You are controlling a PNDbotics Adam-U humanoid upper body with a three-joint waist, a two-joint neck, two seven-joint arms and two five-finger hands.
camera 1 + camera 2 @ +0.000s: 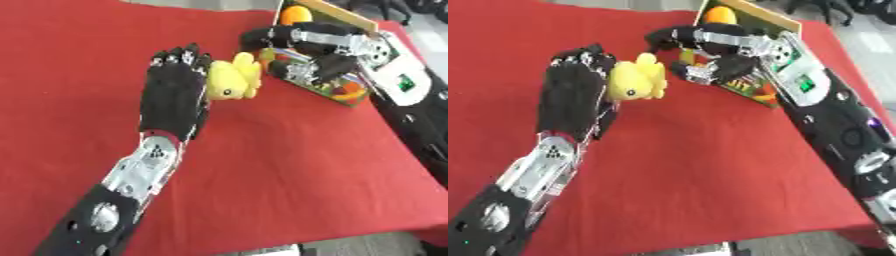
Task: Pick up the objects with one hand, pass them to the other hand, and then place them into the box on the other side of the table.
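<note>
Left robot hand [175, 92] has its fingers curled around the yellow duck toy [234, 77], holding it mid-worktop [289, 165] in the air above the red cloth. Right robot hand [710, 55] hangs just right of the duck, fingers spread, in front of the box [346, 95] at far right, an orange thing [296, 14] inside.

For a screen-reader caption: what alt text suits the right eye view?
The robot's left hand holds a yellow toy duck above a red table, while its right hand reaches toward it beside a box.
</note>
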